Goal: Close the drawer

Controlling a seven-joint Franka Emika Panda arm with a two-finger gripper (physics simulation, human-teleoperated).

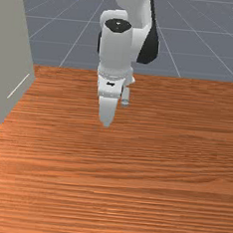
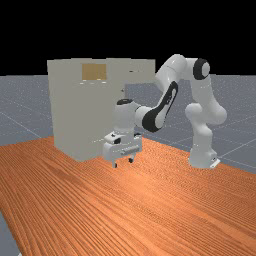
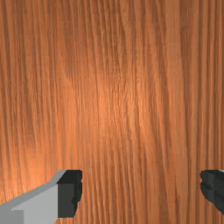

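Drawer (image 2: 142,75) plainly open, standing out from the top of the cabinet (image 2: 70,110), free end jutting toward the far view's right, air beneath its lower edge. Just beside that end in the far view, the upper bend of the arm (image 2: 172,97) (touching or apart, hard to tell from here). Claw (image 2: 123,163) spread wide, fingers (image 3: 70,192) well apart in the wrist view, with wood grain showing between them. Hanging over the surface (image 2: 185,215), lower than the drawer, to the front view's right of the cabinet and well apart from its tall side. Between cabinet and claw, a broad stretch of wood, with open room on both sides of the claw. Bottom edge of the cabinet resting along the surface, slanting away from the front view's left border to a back corner.
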